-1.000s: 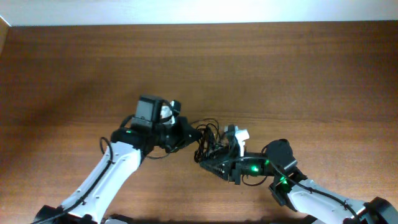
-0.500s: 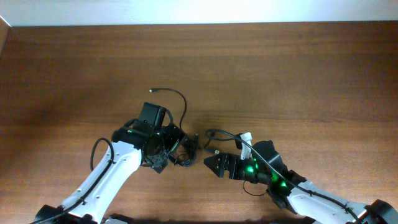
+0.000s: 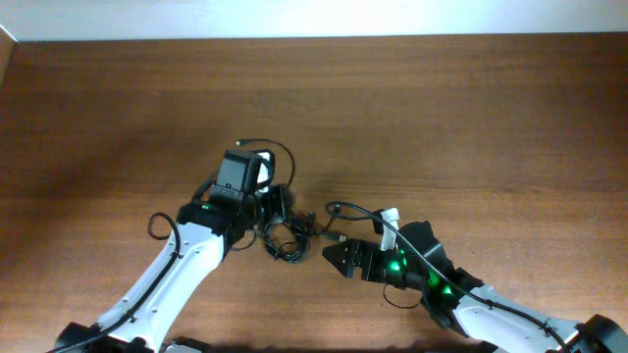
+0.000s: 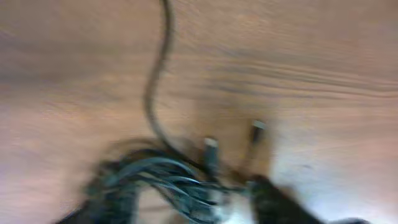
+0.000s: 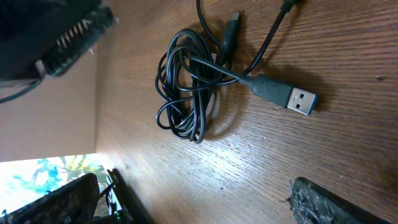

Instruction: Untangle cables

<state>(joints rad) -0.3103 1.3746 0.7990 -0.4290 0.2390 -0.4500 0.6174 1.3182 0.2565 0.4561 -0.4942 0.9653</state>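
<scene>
The cables lie as a small black coil (image 3: 286, 240) on the wooden table between my two grippers. One strand (image 3: 283, 155) arcs away to the far side, and another cable (image 3: 355, 213) runs over my right arm. In the right wrist view the coil (image 5: 189, 87) lies flat, with a grey USB plug (image 5: 292, 96) beside it. My right gripper (image 3: 334, 258) (image 5: 193, 199) stands wide open just short of the coil, holding nothing. My left gripper (image 3: 277, 203) hangs at the coil's far edge. Its wrist view is blurred, showing the bundle (image 4: 155, 180) and two small plugs (image 4: 211, 146).
The brown table (image 3: 471, 118) stretches wide on every side of the tangle. A pale wall strip (image 3: 314, 18) runs along the far edge. In the right wrist view the table's near edge (image 5: 118, 186) shows at lower left.
A second ago both grippers were together in the tangle. They have drawn apart and the coil lies on the table. In the last half second my left gripper has moved toward the far side.
</scene>
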